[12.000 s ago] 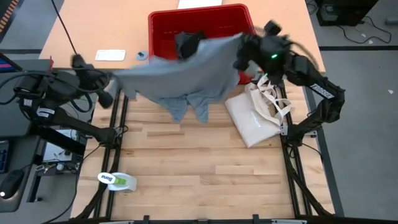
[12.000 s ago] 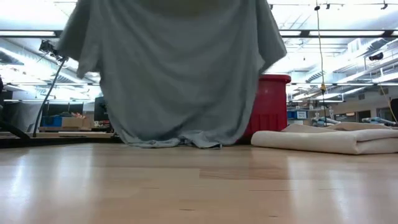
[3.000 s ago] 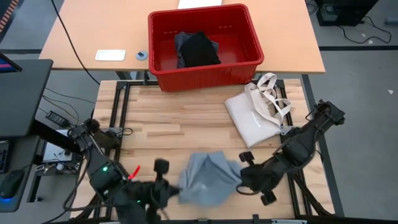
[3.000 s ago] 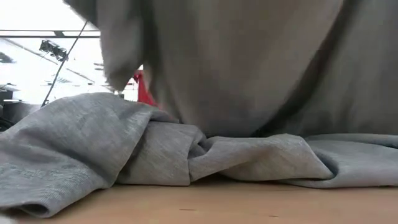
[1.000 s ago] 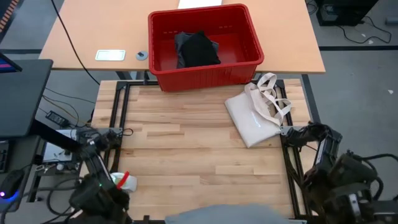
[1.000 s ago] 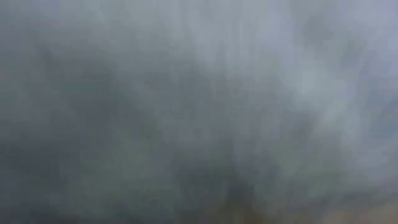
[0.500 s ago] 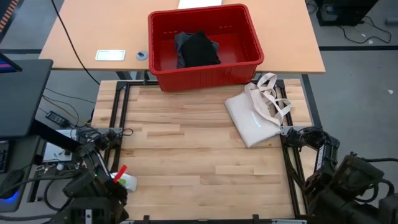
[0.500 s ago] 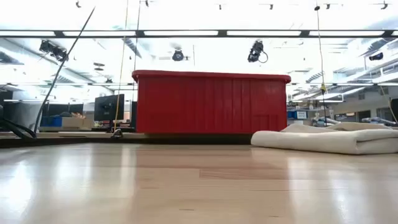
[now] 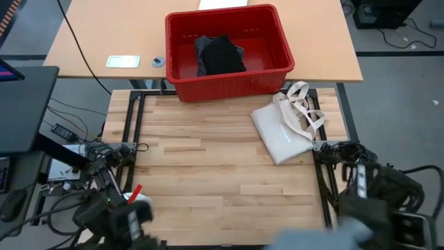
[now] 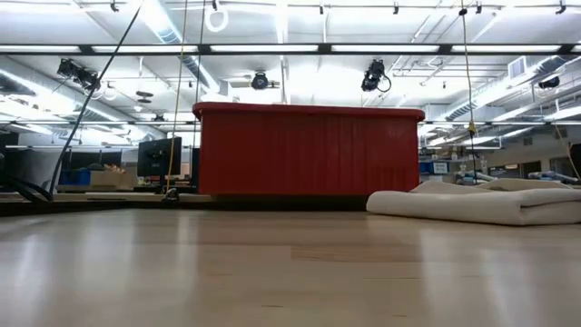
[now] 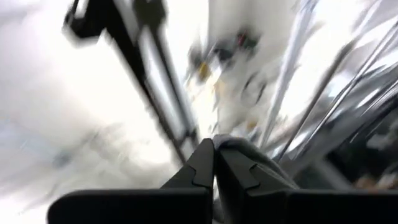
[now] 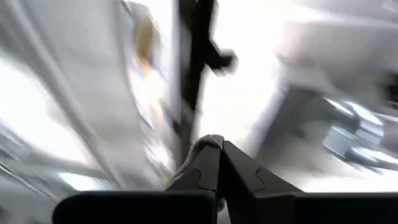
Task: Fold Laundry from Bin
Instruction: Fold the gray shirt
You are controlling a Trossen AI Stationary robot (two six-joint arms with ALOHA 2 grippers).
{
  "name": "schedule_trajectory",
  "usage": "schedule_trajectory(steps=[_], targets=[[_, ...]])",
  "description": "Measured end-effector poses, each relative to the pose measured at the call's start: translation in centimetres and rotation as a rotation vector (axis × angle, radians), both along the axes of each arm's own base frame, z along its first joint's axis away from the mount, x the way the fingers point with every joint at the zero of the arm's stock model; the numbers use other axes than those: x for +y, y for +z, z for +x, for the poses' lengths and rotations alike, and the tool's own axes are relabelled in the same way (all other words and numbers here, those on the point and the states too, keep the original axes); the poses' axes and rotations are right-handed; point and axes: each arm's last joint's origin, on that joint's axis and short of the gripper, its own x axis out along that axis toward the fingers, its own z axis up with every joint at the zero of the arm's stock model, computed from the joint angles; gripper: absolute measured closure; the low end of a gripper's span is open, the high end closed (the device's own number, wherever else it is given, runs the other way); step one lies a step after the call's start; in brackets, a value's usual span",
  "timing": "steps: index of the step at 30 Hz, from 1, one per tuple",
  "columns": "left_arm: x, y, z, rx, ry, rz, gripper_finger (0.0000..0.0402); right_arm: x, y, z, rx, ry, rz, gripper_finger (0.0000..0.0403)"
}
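The light grey T-shirt [image 9: 326, 236] shows as a blurred patch at the table's near edge, towards the right. My left gripper [image 11: 214, 149] and my right gripper [image 12: 221, 149] are both shut on it, off the table's near corners. In the high view each arm is only a blur there. The red bin [image 9: 227, 50] stands on the far table with a black garment [image 9: 222, 55] lying inside. In the low view the bin [image 10: 309, 150] stands in plain sight, with no cloth in front of it. My left gripper pinches a bunched bit of the grey T-shirt [image 11: 244, 148] between its two fingers, right at their free ends. The cloth falls away down one side of the fingers. Which part of the shirt this is does not show. My right gripper pinches a small bunch of the grey T-shirt [image 12: 202, 148] between its two fingertips. The cloth drapes back along one finger. Which part of the shirt this is does not show.
A cream tote bag [image 9: 284, 128] with loop handles lies flat at the table's right side. A white bottle with a green label [image 9: 139, 203] sits near the left front corner. A white card [image 9: 123, 61] lies on the far table, left of the bin.
The grey T-shirt, which filled the low view a second ago, has been lifted out of it. It slipped off the high view's bottom edge, and part now shows again near the right arm. Both grippers have tipped upward at the near edge and stayed shut.
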Motion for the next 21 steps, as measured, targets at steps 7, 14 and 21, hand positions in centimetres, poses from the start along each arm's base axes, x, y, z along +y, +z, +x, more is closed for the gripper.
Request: schedule_trajectory(steps=[7, 14, 21], targets=[[1.6, -0.4, 1.4, 0.228, 0.354, -0.093, 0.0388, -1.5, -1.1, 1.7, 0.502, -0.478, 0.071, 0.0388], [4.3, -1.2, 3.7, 0.487, 0.674, -0.208, 0.0388, -2.9, -2.7, 3.6, 0.835, -0.711, 0.14, 0.0385], [5.2, -1.9, 5.2, 0.581, 0.786, -0.166, 0.0388, -3.3, -3.5, 5.6, 0.856, -0.794, 0.042, 0.0385]])
